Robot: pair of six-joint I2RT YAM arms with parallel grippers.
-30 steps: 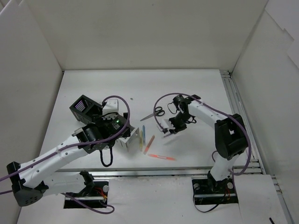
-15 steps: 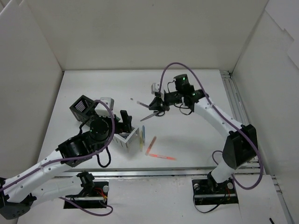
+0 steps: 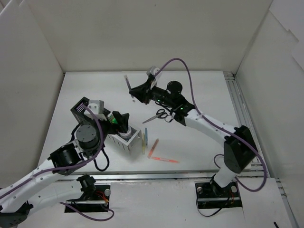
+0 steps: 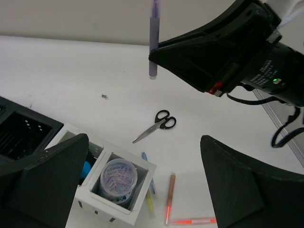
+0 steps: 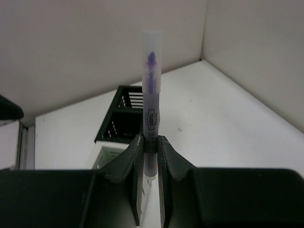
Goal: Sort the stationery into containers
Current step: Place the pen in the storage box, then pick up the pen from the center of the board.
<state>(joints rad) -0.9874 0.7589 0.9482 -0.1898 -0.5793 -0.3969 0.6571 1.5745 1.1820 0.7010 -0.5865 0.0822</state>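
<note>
My right gripper (image 3: 134, 90) is shut on a purple pen (image 3: 127, 81), which stands upright in the air beyond the containers. The right wrist view shows the pen (image 5: 151, 107) pinched between the jaws of that gripper (image 5: 150, 142), and its clear cap points up. Below it lie the black mesh box (image 5: 122, 118) and the white box (image 5: 105, 160). My left gripper (image 3: 121, 122) hangs open and holds nothing above the white box (image 3: 124, 138). That box (image 4: 135, 190) holds a clear jar of paper clips (image 4: 117, 175). Black-handled scissors (image 4: 156, 125) lie on the table.
Blue (image 3: 146, 133), yellow (image 3: 142, 144), orange (image 3: 152, 147) and red (image 3: 165, 160) pens lie right of the white box. The black box (image 3: 80, 107) sits at the row's left end. White walls close in the table on three sides.
My right arm lifted the purple pen from the table's middle and carried it up and to the far left. The left arm rose over the boxes.
</note>
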